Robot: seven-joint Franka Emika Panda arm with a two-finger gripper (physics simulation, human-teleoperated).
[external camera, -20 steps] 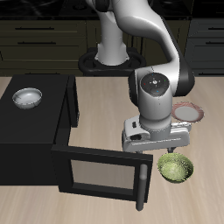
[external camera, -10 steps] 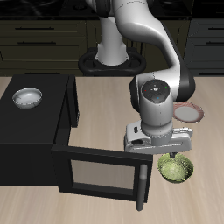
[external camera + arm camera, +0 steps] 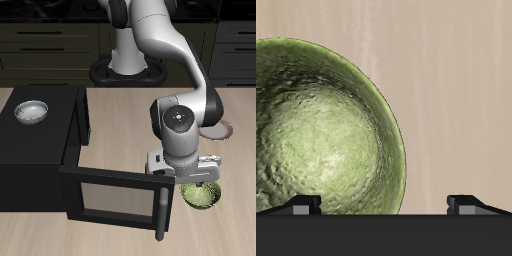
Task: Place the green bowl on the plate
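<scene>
The green bowl, yellow-green and mottled, sits on the table near its front edge. In the wrist view the bowl is large and close. My gripper hangs just above it, open and empty. In the wrist view the gripper has its two fingertips set wide apart, with the bowl's rim lying between them. The plate, with its pinkish-brown rim, lies farther back and is partly hidden behind my arm.
A black microwave stands beside the bowl, its door swung open toward the table's front edge. A silver-white bowl rests on top of the microwave. The robot's base is at the back.
My gripper has moved down and toward the table's front edge, closing in over the green bowl. My arm now covers part of the plate. The bowl has not moved.
</scene>
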